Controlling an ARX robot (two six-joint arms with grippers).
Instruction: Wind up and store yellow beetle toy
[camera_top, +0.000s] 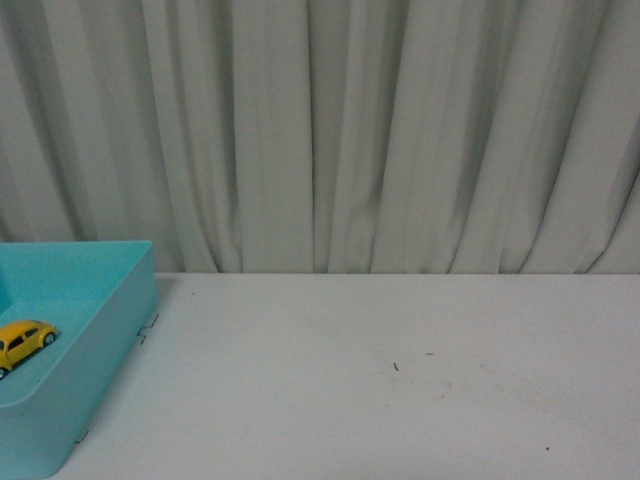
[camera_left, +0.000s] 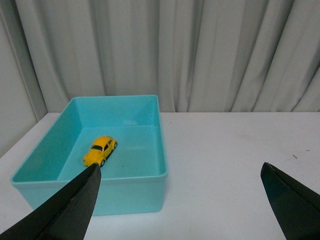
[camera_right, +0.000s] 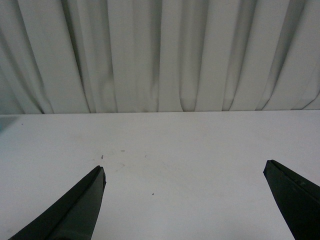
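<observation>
Front view: the yellow beetle toy (camera_top: 25, 341) rests on its wheels on the floor of the turquoise bin (camera_top: 118, 318), which stands on the white worktop (camera_top: 400, 380) at my far left, partly cut by the frame edge; neither of my arms shows here; pleated curtains (camera_top: 380, 130) close off the background. Left wrist view: my left fingers (camera_left: 182, 200) are spread wide and hold nothing, with the bin (camera_left: 150, 187) ahead of them and the toy (camera_left: 100, 150) lying inside, near the bin's middle and clear of all four walls; the toy's long axis runs slantwise to the bin's long walls, one end angled toward my left fingers, the other toward the far wall; which end is the nose I cannot tell at this size. Right wrist view: my right fingers (camera_right: 185, 200) are likewise spread and empty, hanging over bare worktop (camera_right: 160, 140) marked only by a few small specks; no bin or toy appears in this view. Relation governing the coming move: the toy lies forward of my left fingers and well apart from my right, so the left arm is plainly the nearer. Judgement: with the toy already sitting in the bin and both pairs of fingers free, the storing looks done; whether it was wound cannot be read from these views.
</observation>
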